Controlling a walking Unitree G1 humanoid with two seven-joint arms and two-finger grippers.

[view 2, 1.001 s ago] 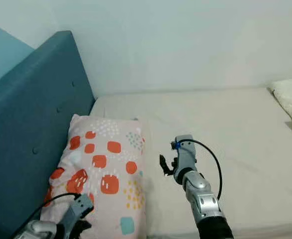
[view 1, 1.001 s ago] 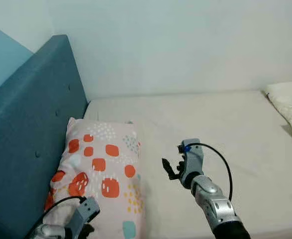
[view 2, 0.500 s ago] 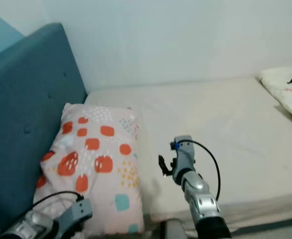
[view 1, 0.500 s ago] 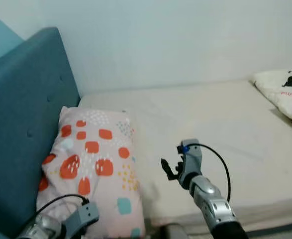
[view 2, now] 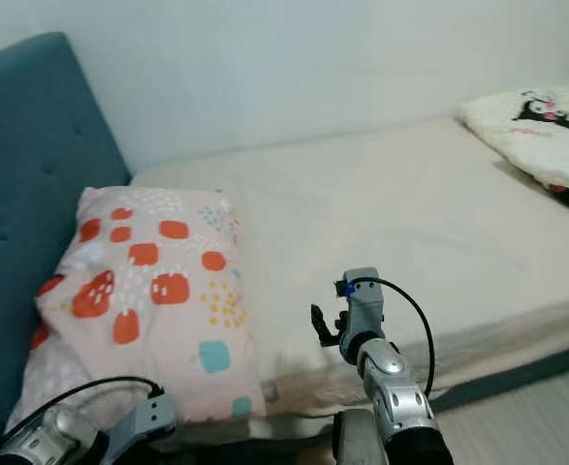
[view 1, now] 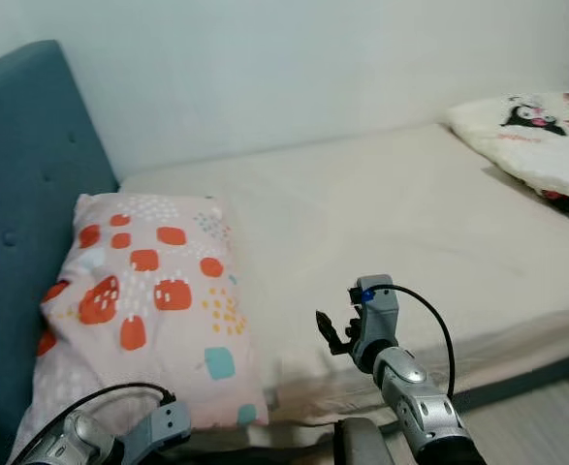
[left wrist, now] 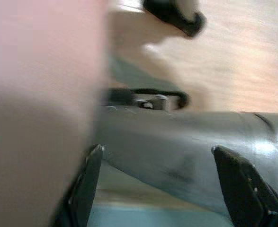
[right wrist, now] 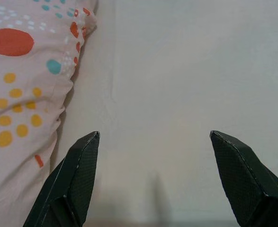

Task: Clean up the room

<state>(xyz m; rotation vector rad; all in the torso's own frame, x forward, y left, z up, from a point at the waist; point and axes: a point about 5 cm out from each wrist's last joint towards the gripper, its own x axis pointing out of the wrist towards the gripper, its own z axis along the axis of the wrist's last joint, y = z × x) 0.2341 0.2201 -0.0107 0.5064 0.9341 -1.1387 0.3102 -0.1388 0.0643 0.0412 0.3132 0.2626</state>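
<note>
**Both grippers open and empty by the patterned pillow**

Head views: you are looking down at a bed (view 1: 410, 213) with a cream sheet, set against a pale wall. A teal padded headboard (view 1: 22, 194) rises on your left. The pink pillow (view 1: 148, 300) with orange blotches and small yellow and teal marks lies at the head of the bed, its left side leaning against the headboard. At the far right end of the mattress lies a white cushion (view 1: 536, 136) printed with a black cartoon figure, well apart from the pillow. Your right gripper (view 1: 325, 331) is raised over the near edge of the mattress, just beside the pillow's right edge, its silver arm trailing a black cable. Your left arm (view 2: 119, 431) sits low, at the pillow's near corner.

Left wrist view: your left gripper (left wrist: 167, 184) has its two black fingers spread wide with nothing between them. A blurred pink surface fills one side, and a grey rounded shape lies across beyond the fingers; you cannot tell what it is.

Right wrist view: your right gripper's fingers (right wrist: 72, 184) stand wide apart, holding nothing, over bare sheet, with the pillow's edge beside one finger.
</note>
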